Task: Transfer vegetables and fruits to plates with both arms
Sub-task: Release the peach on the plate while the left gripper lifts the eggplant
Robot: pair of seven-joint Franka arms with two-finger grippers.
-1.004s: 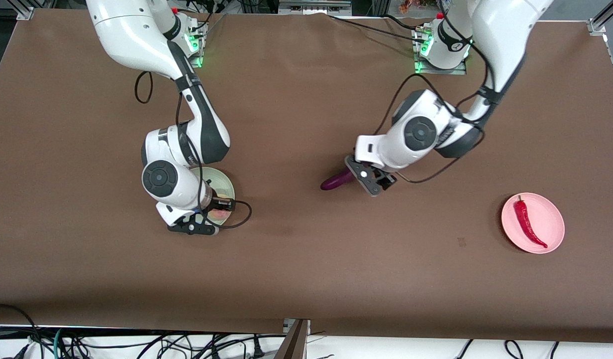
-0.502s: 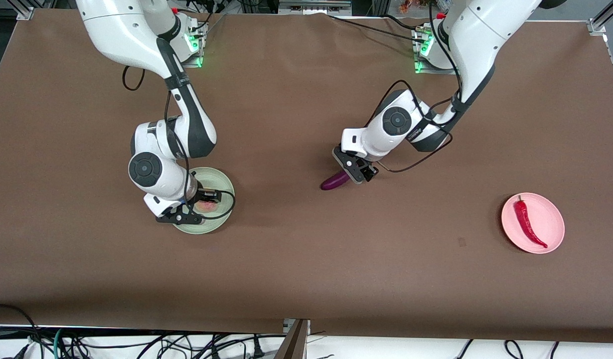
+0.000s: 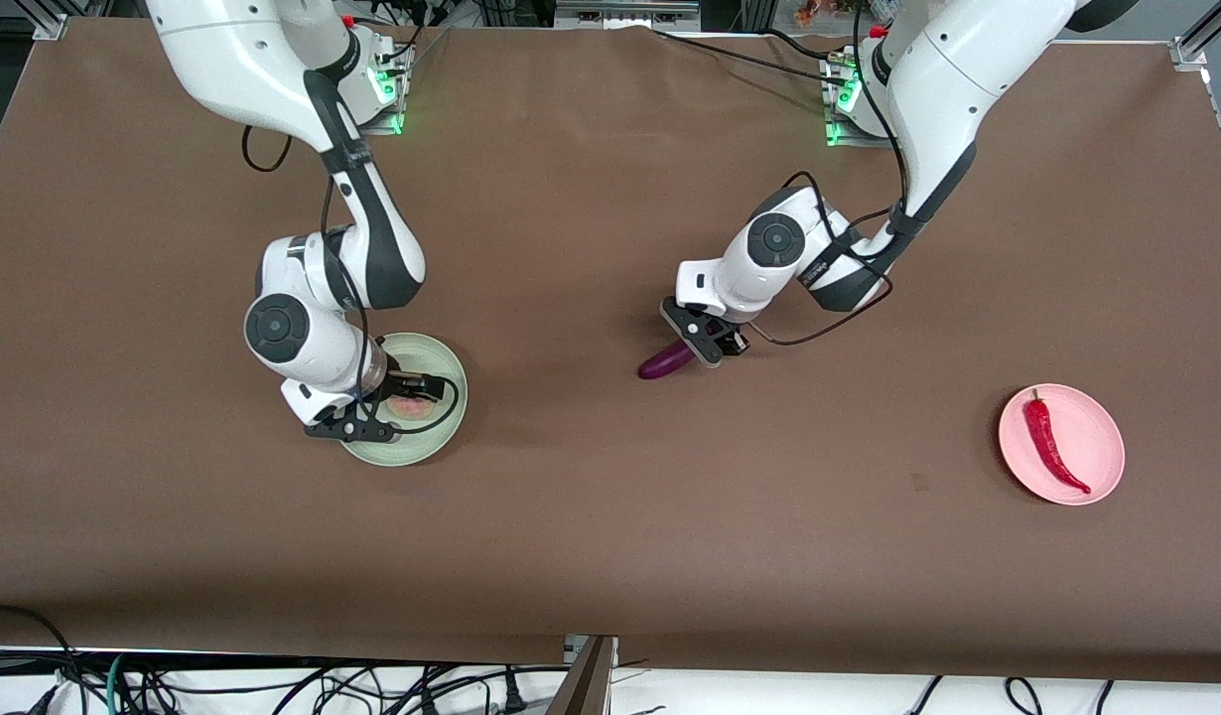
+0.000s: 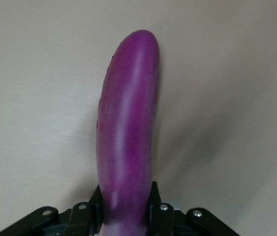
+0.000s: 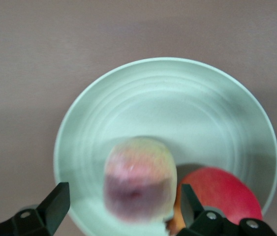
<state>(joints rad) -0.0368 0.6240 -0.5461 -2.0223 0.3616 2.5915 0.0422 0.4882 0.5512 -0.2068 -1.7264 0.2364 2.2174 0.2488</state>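
Left gripper point(image 3: 703, 341) is pinched on the stem end of the eggplant point(image 3: 667, 359), mid-table; in the left wrist view the fingers point(image 4: 95, 211) clamp only the last bit of it and the long body point(image 4: 128, 118) sticks out unsupported. Can't tell if it's off the table yet. Risk: grip that far off-centre could let it pivot or slip out on the carry to the pink plate point(image 3: 1097, 429), which sits well apart toward the left arm's end and already has the chili point(image 3: 1052, 445) lying across it, so the eggplant could land on the chili or overhang the rim. Right gripper point(image 3: 397, 407) is over the green plate point(image 3: 447, 417), fingers point(image 5: 54, 206) spread wide, whole peach point(image 5: 139, 183) between them but untouched, blurred, probably just released. It's beside the red fruit point(image 5: 217, 192), touching or nearly, so it could roll or nudge it.
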